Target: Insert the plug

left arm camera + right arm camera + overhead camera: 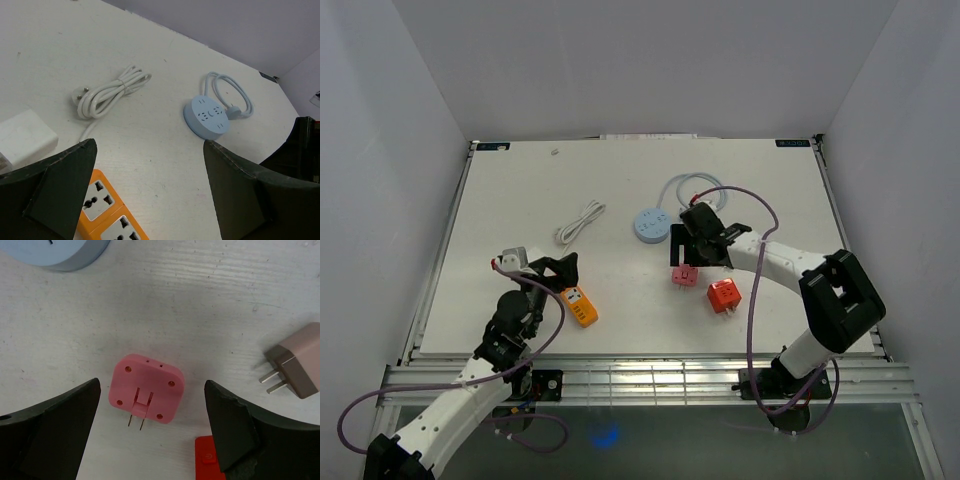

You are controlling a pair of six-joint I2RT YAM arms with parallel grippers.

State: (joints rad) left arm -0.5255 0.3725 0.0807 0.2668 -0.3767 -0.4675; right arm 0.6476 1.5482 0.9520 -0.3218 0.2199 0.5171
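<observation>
Both grippers were held released: the right gripper [688,258] was poised over the pink plug [147,392] at mid-frame, jaws straddling it, seemingly for a grasp, while the left gripper [556,272] was parked by the strip [581,306], lower left.

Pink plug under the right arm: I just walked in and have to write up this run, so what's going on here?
The right claw hangs open over the pink plug, which lies loose on the table with its prongs showing; nothing is gripped yet. The left claw is open too, above one end of the orange power strip, holding nothing. The round blue socket hub sits just beyond the pink plug, with nothing plugged into it. So the insertion has not begun.
</observation>
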